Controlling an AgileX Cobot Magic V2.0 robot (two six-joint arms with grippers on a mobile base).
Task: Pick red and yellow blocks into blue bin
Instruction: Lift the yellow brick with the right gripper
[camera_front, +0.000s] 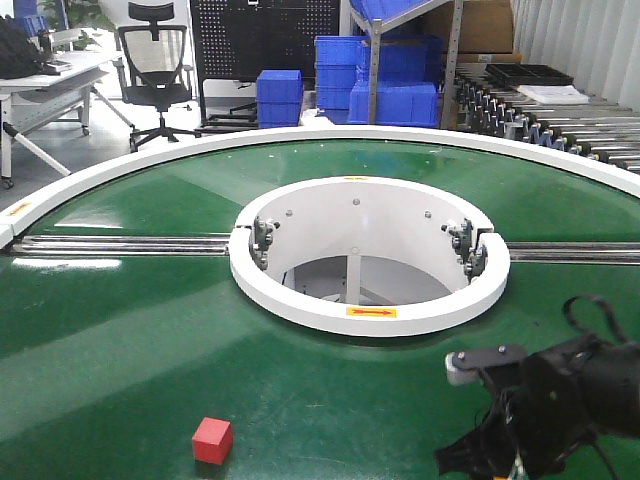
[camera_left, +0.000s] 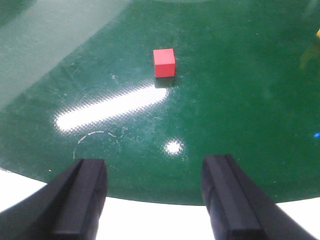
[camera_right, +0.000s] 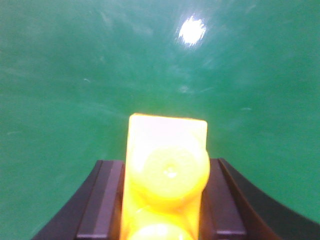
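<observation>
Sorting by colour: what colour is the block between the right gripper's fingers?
Yellow brick; see right wrist view.

Tabletop (camera_front: 120, 330): round, glossy green, ring-shaped around central opening. White outer rim (camera_front: 400, 133) curves from 9 through 12 to 3 o'clock. Raised white inner ring (camera_front: 300, 308) borders opening, with arrow label (camera_front: 371, 312) at its 6 o'clock. Metal seam strips (camera_front: 120, 245) run from ring toward 9 and 3 o'clock. Red cube (camera_front: 212, 440) sits flat on green at 7 o'clock of ring, well apart from it. Faint scratches (camera_left: 100, 135) and lamp glare near cube. Yellow brick (camera_right: 167, 165) sits between right fingers (camera_right: 102, 200) over green. Whether brick touches tabletop: cannot tell.
</observation>
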